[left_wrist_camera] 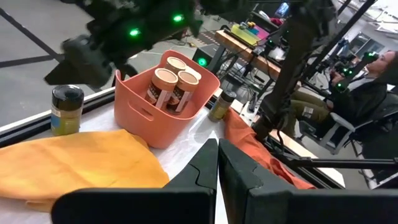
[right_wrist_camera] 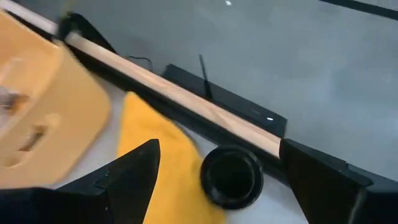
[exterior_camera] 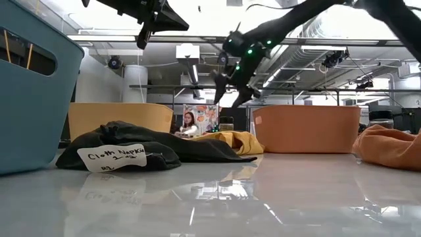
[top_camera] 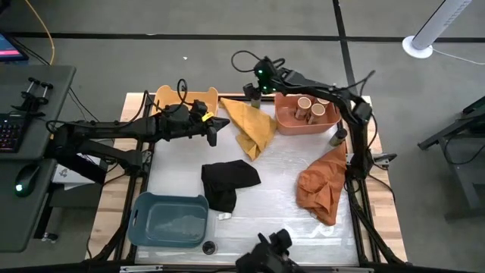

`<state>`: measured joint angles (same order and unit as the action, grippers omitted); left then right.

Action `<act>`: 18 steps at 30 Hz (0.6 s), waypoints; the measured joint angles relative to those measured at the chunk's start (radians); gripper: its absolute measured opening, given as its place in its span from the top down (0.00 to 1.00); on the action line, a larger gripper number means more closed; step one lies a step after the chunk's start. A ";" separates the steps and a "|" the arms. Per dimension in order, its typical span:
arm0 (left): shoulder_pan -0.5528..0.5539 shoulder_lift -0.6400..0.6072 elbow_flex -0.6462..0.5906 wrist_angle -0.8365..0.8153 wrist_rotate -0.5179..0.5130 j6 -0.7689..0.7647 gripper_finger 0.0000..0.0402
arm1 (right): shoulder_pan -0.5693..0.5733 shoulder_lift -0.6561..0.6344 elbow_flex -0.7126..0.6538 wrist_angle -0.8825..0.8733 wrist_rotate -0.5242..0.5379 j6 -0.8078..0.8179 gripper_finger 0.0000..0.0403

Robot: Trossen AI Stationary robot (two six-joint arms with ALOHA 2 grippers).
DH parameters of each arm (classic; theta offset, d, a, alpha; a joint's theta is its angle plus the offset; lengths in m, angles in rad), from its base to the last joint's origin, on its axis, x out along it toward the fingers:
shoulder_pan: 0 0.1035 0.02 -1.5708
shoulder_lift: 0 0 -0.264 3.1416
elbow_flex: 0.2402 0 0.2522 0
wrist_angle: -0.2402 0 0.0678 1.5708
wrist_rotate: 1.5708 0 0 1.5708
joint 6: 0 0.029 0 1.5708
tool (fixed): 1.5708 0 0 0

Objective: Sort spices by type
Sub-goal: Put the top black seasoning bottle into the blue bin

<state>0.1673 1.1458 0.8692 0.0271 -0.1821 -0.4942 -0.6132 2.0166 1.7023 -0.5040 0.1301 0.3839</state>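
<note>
Three tan-lidded spice jars (left_wrist_camera: pixel 171 84) stand in the salmon bin (left_wrist_camera: pixel 140 115) at the table's far right. A dark-lidded jar (right_wrist_camera: pixel 231 176) stands upright at the far edge, beside the yellow cloth (top_camera: pixel 251 125). My right gripper (right_wrist_camera: pixel 219 152) hangs open above it, slanting down, one finger on either side of the lid and clear of it. Another dark-lidded jar (top_camera: pixel 337 137) stands just right of the salmon bin. My left gripper (left_wrist_camera: pixel 217 165) is shut and empty, held above the table left of the yellow cloth.
A black cloth (top_camera: pixel 227 182) lies mid-table and an orange cloth (top_camera: pixel 322 186) at the right. The blue bin (top_camera: pixel 144 208) stands at the near left, the yellow bin (top_camera: pixel 170 97) at the far left. A small dark-lidded jar (top_camera: pixel 208 246) sits by the near edge.
</note>
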 joint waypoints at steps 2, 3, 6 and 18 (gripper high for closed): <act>0.000 0.000 0.000 0.000 0.000 -0.003 1.00 | 0.000 0.039 0.045 -0.045 0.023 -0.005 0.19; 0.000 0.000 0.000 0.000 0.000 -0.003 1.00 | 0.000 0.057 0.063 -0.055 0.027 -0.011 0.19; 0.000 0.000 0.000 0.000 0.000 -0.004 1.00 | 0.001 0.092 0.088 -0.056 0.017 -0.026 0.19; -0.004 0.000 0.000 -0.003 0.000 -0.036 1.00 | 0.011 0.100 0.075 -0.122 0.049 -0.027 0.19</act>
<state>0.1637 1.1461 0.8692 0.0246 -0.1822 -0.5301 -0.6018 2.1170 1.7773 -0.6259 0.1793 0.3573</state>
